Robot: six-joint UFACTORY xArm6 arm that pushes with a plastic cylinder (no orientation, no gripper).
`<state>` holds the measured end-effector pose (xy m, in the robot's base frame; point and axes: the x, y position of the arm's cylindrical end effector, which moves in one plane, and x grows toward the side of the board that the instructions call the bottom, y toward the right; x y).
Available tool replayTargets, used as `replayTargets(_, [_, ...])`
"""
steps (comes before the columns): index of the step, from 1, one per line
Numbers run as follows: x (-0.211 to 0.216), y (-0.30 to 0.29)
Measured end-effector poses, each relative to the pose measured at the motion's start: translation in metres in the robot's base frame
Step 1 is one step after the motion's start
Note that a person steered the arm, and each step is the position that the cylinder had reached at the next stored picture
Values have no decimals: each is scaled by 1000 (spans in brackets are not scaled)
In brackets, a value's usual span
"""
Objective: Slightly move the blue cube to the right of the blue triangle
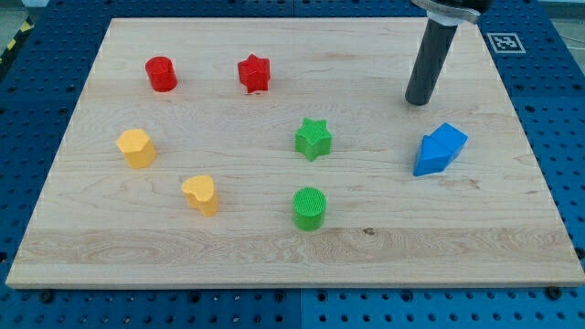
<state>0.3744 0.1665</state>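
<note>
Left to right, what you had on the board (91, 238):

- Yellow block (135, 148) was far left; its shape was unclear, roughly hexagonal.
- Red cylinder (161, 74) sat at 1 o'clock of that yellow block, near the view's top.
- Yellow heart (200, 195) sat at 4 o'clock of the yellow block, near it but apart.
- Red star (254, 73) sat at 3 o'clock of the red cylinder, apart from it.
- Green star (313, 139) was mid-board, at 5 o'clock of the red star.
- Green cylinder (310, 208) sat at 6 o'clock of the green star, with a gap between them.
- My tip (420, 100) was on the board at 11 o'clock of the blue pair, near but not touching. The rod leaned up toward 1 o'clock and left the view at the top.
- The blue pair was at the view's right, well apart from everything else, and the two blocks touched.
- The blue triangle (428, 158) looked like the lower-left block.
- The blue cube (449, 136) looked like the upper-right block, at about 1 o'clock of the triangle. You should treat the shapes as tentative, because the pair merged into one mass.
- Marker tag (505, 41) was off the board, top right.

Claw state: can't tell. You only got a plain rod in view.
</note>
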Motion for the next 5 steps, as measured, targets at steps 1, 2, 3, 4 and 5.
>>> replayTargets(1, [0, 0])
replayTargets(2, [0, -8])
replayTargets(3, [0, -11])
replayTargets(4, [0, -11])
replayTargets(5, [2, -11])
